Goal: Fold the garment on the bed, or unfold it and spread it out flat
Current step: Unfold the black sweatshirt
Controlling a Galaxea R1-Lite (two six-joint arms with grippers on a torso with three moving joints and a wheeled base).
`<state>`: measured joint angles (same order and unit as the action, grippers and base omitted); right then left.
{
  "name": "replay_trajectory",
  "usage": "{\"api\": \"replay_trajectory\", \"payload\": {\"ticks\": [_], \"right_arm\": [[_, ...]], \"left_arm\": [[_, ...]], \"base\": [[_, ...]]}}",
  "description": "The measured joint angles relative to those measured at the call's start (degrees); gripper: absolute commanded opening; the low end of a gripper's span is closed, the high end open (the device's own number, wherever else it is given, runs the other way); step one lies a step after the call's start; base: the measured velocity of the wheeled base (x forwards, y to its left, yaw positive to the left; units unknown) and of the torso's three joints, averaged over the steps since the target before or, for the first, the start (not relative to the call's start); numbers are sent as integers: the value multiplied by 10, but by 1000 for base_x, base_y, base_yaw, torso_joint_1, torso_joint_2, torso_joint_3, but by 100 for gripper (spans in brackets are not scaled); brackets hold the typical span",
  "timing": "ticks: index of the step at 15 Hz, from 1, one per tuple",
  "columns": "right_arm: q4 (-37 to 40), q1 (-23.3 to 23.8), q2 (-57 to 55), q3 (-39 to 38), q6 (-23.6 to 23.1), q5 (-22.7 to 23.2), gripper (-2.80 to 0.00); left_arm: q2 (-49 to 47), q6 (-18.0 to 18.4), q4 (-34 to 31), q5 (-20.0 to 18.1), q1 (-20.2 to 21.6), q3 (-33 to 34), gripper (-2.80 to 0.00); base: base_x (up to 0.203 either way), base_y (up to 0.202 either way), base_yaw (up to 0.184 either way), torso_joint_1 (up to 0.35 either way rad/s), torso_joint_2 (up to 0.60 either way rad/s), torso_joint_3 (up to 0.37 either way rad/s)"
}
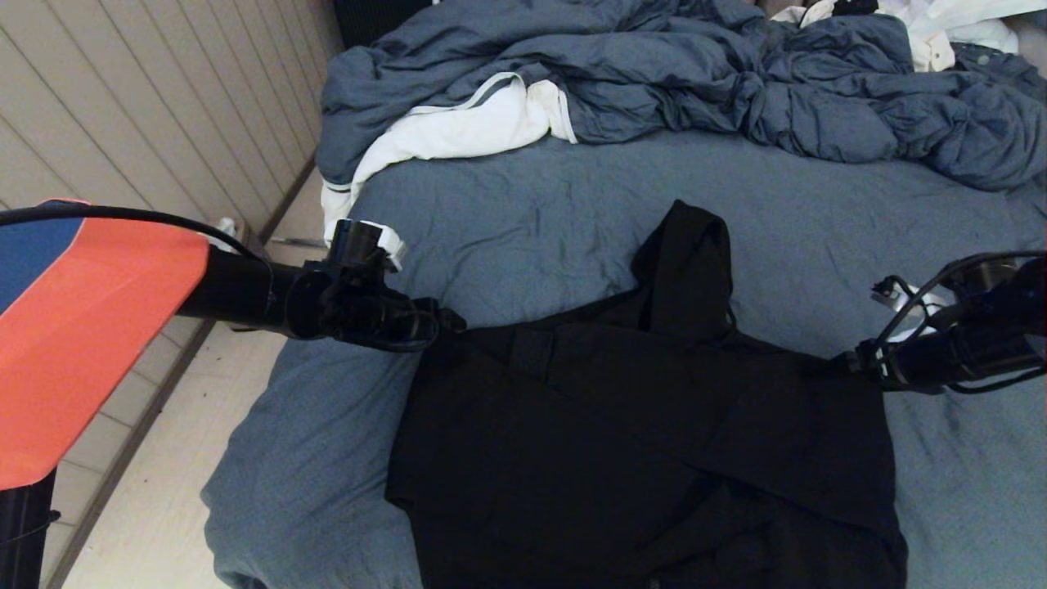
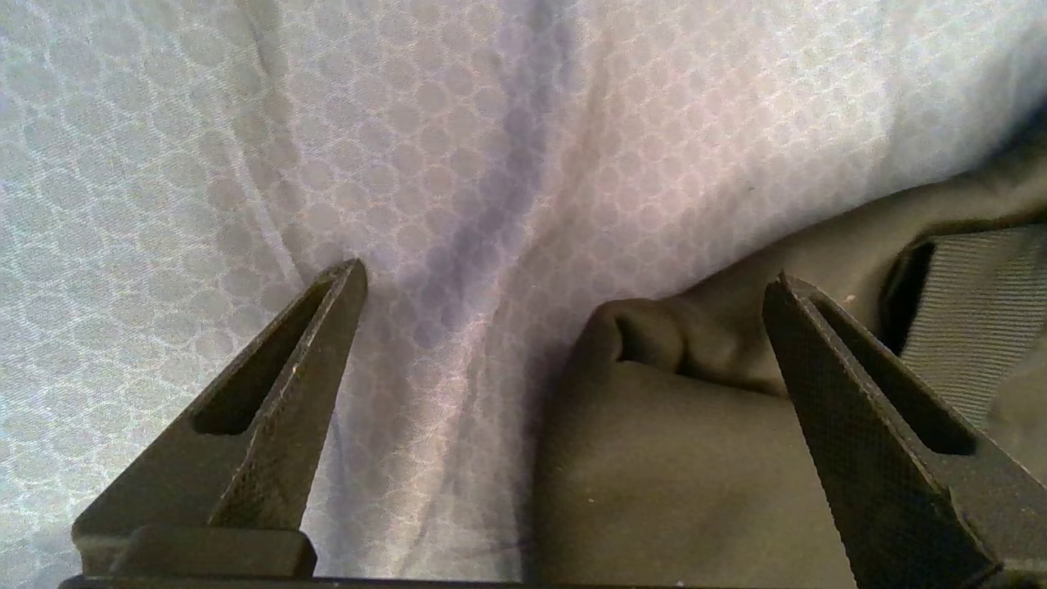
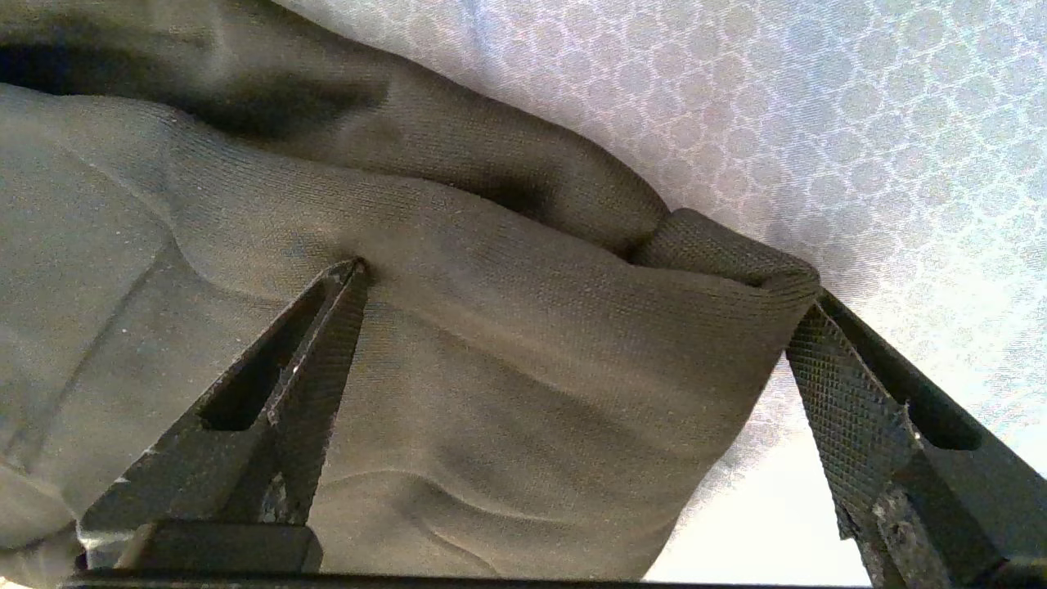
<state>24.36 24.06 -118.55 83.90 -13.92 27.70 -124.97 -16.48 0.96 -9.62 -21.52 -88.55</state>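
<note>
1. Left gripper (image 2: pixel 564 282): my jaws stand wide and hold nothing, at the garment's (image 1: pixel 654 442) left corner.
2. Right gripper (image 3: pixel 572 278): mine too, spread wide, straddling its right corner fold.
3. Garment: partly folded, on the bed (image 1: pixel 507 221), near edge.
4. Duvet (image 1: pixel 695 74): rumpled, far side.

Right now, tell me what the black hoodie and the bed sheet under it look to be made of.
Hoodie: soft matte knit, probably cotton-blend jersey; fine ribbed stitch rows show, with no shine and limp rounded folds.
Bed sheet: thin woven cloth, possibly cotton or a blend; a repeating honeycomb pattern, a faint sheen and shallow creases show.
</note>
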Motion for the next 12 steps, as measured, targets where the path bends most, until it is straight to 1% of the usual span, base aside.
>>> {"api": "replay_trajectory", "payload": {"ticks": [1,4,6,7,9,11,12], "right_arm": [[0,0,0,-1,0,0,0],[0,0,0,-3,0,0,0],[-1,1,0,-4,0,0,0],[0,1,0,-4,0,0,0],[-1,1,0,-5,0,0,0],[-1,1,0,-6,0,0,0],[0,1,0,-6,0,0,0]], "left_arm": [[0,0,0,-3,-1,3,0],[4,1,1,-40,-3,10,0],[9,4,1,-56,-3,20,0],[13,12,1,-71,-2,26,0],[21,40,2,-95,-1,44,0],[22,55,13,-96,1,57,0],[21,58,31,-94,1,62,0]], "base": [[0,0,0,0,0,0],[0,0,0,0,0,0],[0,0,0,0,0,0],[0,0,0,0,0,0],[0,0,0,0,0,0],[0,0,0,0,0,0],[0,0,0,0,0,0]]}}
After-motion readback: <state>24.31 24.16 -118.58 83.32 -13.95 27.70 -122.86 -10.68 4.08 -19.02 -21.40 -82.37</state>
